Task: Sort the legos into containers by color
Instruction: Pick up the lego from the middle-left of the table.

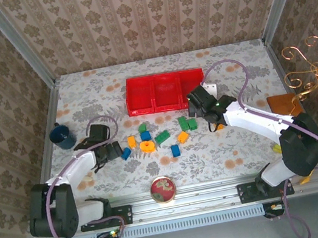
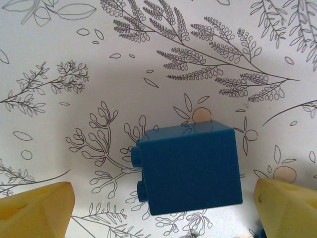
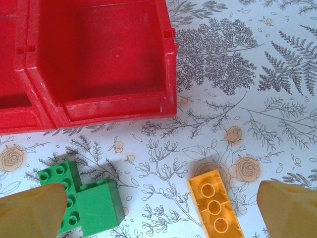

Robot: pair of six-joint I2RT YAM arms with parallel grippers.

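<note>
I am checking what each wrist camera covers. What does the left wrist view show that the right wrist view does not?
Left wrist view: one blue block lying on its side, just ahead of the open left gripper. Right wrist view: the red tray, green blocks and an orange block ahead of the open right gripper. Shared: the flower-printed table cover and yellow fingertips at the bottom corners.

A bright red plastic tray (image 3: 168, 64) takes up the upper left, with one square compartment seen whole and a second cut off at the left edge. Below it, on the white floral-print table cover (image 3: 237, 74), lie two green studded plastic blocks side by side. Apart to their right is an orange plastic brick (image 3: 216, 208), hollow underside up. The right gripper (image 3: 161, 213) spreads its yellowish fingertips (image 3: 287, 208) wide at the bottom corners, gripping nothing.
</note>
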